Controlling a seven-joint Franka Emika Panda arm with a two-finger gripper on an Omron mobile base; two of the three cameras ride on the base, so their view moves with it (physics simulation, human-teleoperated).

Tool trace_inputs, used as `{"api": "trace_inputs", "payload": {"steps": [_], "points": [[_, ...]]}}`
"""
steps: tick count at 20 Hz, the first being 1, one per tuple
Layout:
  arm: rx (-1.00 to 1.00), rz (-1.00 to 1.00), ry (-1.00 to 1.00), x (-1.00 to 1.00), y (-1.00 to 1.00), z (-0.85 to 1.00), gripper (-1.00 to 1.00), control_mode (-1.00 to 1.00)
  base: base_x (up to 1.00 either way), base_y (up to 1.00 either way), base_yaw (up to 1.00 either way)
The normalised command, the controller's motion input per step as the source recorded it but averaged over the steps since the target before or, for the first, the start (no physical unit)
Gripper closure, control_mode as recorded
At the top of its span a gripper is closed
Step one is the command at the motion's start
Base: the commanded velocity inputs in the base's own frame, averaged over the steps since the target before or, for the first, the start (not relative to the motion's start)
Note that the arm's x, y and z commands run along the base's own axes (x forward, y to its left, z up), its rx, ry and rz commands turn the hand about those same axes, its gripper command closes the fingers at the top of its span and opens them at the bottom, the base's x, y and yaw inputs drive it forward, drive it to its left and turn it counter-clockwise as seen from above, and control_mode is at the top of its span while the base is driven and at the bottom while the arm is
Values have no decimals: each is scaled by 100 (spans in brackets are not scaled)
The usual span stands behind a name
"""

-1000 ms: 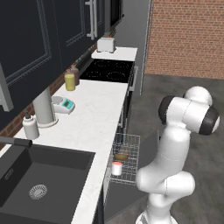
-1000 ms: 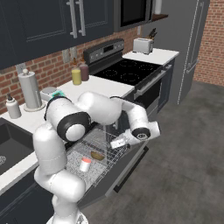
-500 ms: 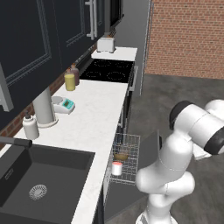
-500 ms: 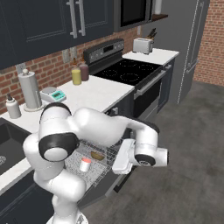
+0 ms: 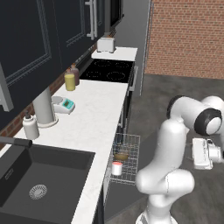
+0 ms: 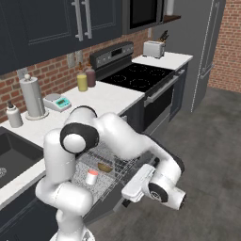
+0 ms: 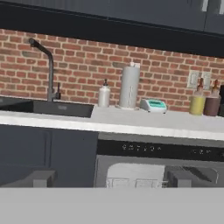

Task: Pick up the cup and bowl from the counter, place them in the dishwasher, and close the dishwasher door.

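we see the cup and the bowl both sitting in the pulled-out wire rack of the dishwasher, cup just beside the bowl. dishwasher door is down, open. counter holds a yellow bottle and a paper towel roll. gripper sits low in front of the dishwasher, fingers apart, holding nothing.

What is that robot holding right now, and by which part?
Nothing. The end effector is empty; the cup and bowl sit in the dishwasher rack.
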Motion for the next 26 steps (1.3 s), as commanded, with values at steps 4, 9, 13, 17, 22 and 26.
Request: {"api": "trace_inputs", "payload": {"steps": [4, 9, 13, 17, 22, 26], "points": [[45, -16, 0, 6, -83, -58, -100, -100, 0, 0, 0], [48, 0, -1, 20, -50, -49, -100, -100, 0, 0, 0], [28, 19, -2, 21, -3, -66, -100, -100, 0, 0, 0], [5, 17, -3, 7, -20, -48, -100, -100, 0, 0, 0], [0, 18, -3, 4, -22, -49, -100, -100, 0, 0, 0], [-7, 22, -1, 15, -9, -51, -100, -100, 0, 0, 0]]}}
